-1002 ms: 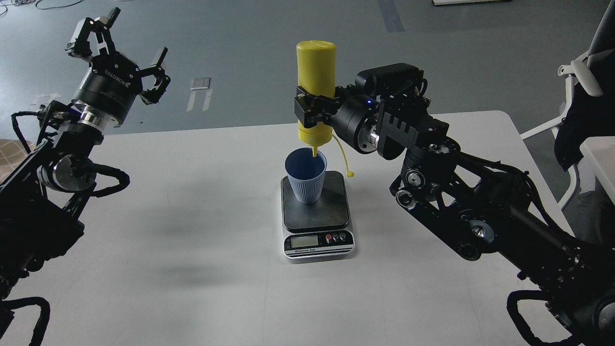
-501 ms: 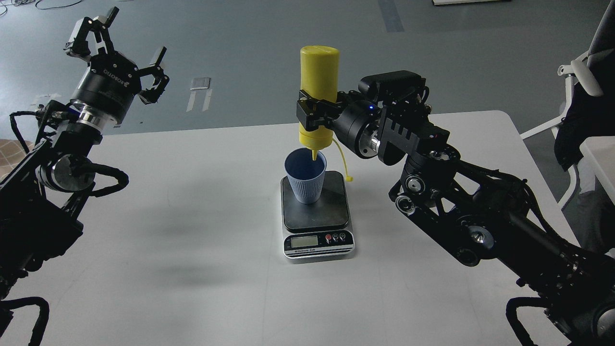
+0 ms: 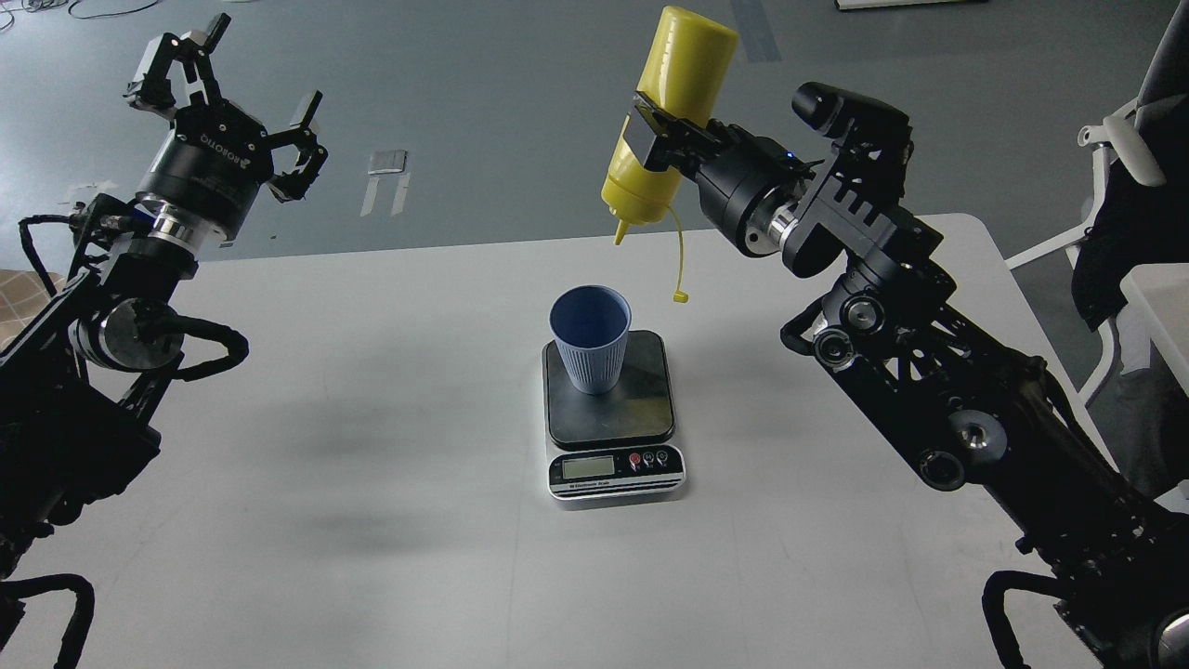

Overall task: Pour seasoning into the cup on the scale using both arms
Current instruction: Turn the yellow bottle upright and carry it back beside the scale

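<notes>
Right gripper (image 3: 661,139): clamped across the middle of the seasoning bottle, one finger showing as a black plate on the near side of the yellow body, the other hidden behind it.
Seasoning bottle (image 3: 671,121): held upside down and tilted, base up and leaning to the right, nozzle pointing down and a little to the left; it hangs in the air above and behind the cup, well clear of the rim.
Nozzle tip (image 3: 618,237): above the far table edge, up and slightly right of the cup mouth, touching nothing.
Tethered cap (image 3: 681,297): dangles on its thin yellow strap below the bottle's shoulder, hanging free to the right of the cup.
Right arm (image 3: 892,353): reaches in from the lower right, its wrist raised above the table.
Cup (image 3: 590,339): upright on the back half of the scale platform, open mouth up; its contents cannot be made out.
Scale (image 3: 613,418): flat on the white table near the centre, display and buttons facing the viewer; the reading is too small to tell.
Left gripper (image 3: 237,79): fingers spread wide apart, holding nothing, raised high at the far left, well apart from cup and scale.
Table (image 3: 325,511): white, carrying only the scale.
</notes>
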